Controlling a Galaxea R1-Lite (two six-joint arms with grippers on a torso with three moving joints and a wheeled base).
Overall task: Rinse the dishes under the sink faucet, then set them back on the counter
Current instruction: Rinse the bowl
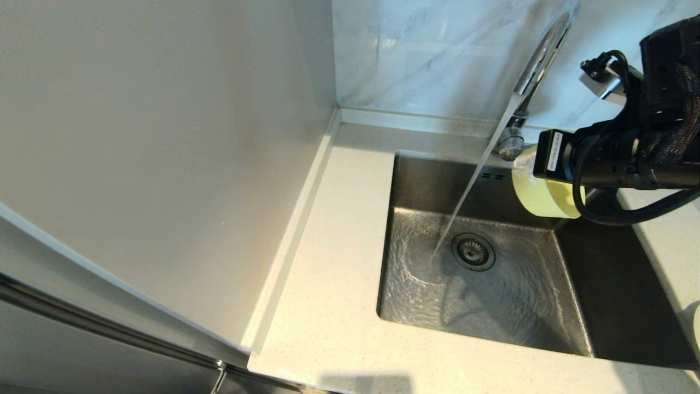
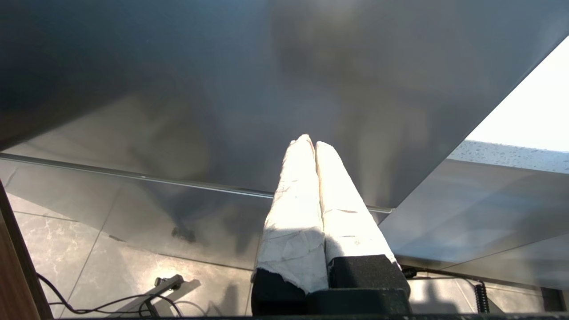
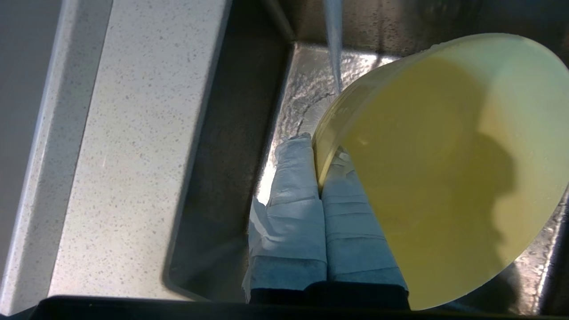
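My right gripper (image 3: pixel 318 151) is shut on the rim of the small pale-yellow bowl (image 3: pixel 444 178), one finger inside and one outside. The bowl (image 1: pixel 538 191) hangs tipped on its side over the back right of the steel sink (image 1: pixel 525 295), just right of the water stream (image 1: pixel 470 191) running from the chrome faucet (image 1: pixel 538 60). The stream lands near the drain strainer (image 1: pixel 473 251). My left gripper (image 2: pixel 310 141) is shut and empty, parked above counter height by a cabinet front. The plate and chopsticks are out of view.
The speckled counter (image 1: pixel 333 230) runs left of and in front of the sink, with a raised back edge and a white side panel (image 1: pixel 164 137) on the left. The grey-veined marble wall (image 1: pixel 426 49) stands behind the faucet.
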